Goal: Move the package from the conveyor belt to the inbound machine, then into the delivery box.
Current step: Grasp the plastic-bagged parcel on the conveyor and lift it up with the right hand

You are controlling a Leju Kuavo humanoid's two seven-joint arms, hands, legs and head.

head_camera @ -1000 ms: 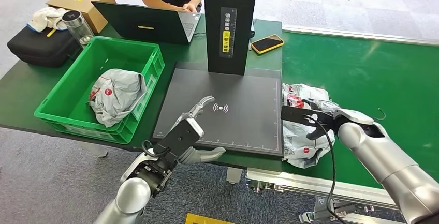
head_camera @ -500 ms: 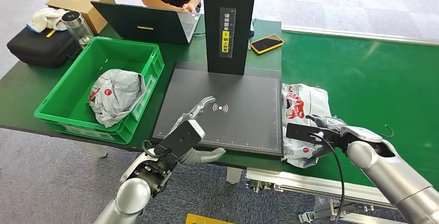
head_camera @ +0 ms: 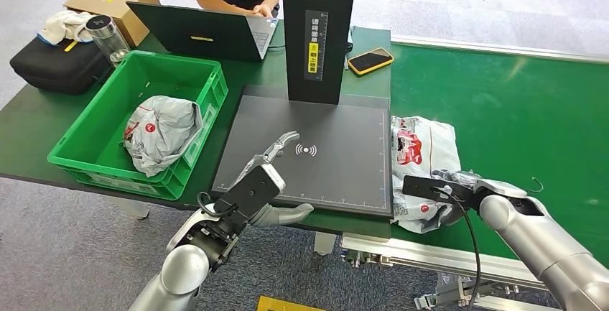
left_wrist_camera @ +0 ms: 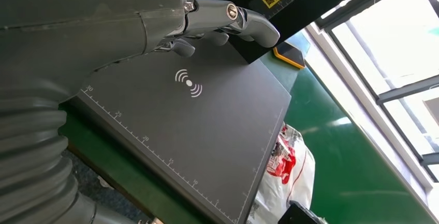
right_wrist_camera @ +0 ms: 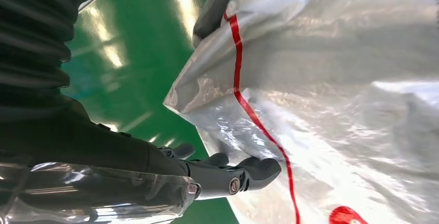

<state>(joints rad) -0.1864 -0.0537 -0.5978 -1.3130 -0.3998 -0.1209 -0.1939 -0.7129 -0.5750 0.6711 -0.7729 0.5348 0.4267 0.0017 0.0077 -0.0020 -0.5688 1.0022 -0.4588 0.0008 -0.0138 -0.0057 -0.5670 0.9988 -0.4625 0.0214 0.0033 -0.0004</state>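
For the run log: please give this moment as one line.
right hand: touches package on conveyor belt | left hand: open, over inbound machine

Right hand [head_camera: 452,195]: has drawn back toward six o'clock along the conveyor belt [head_camera: 517,117], from over the middle of the package [head_camera: 422,171] down to its near end, where its fingers [right_wrist_camera: 248,169] now lie against the wrapper.
Package: its far half, at twelve o'clock, is now uncovered, the red print showing.
Right arm: sits lower and nearer the belt's near edge.
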